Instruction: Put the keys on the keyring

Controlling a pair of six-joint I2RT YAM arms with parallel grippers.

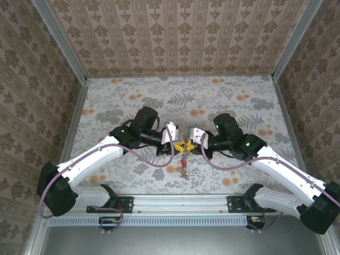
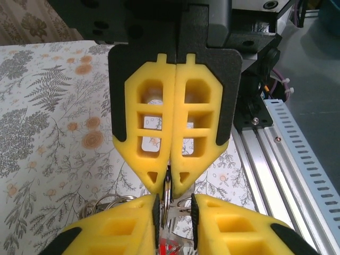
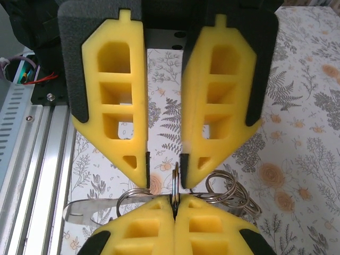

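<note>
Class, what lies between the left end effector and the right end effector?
The keyring, a thin metal loop seen edge-on. The right wrist view shows it clamped in the shut right end effector and standing between the parted fingers of the left end effector.

We see the table (image 1: pixel 133 90) in white, printed all over with grey ferns and orange blossoms. The walls (image 1: pixel 180 32) wear a beige-and-brown damask. The left arm (image 1: pixel 90 159) and the right arm (image 1: pixel 287 170) are white with black joints, purple cables (image 1: pixel 154 162) run off them, and green lights (image 1: pixel 121 129) glow on the black. Up close, the right gripper (image 2: pixel 169 188) shows bright yellow pads on black backing, and the left gripper (image 3: pixel 163 178) matches it. The keyring (image 3: pixel 175 183) gleams silver-grey. One key (image 2: pixel 171 247) flashes a red head. The rail (image 2: pixel 276 154) is pale silver.
</note>
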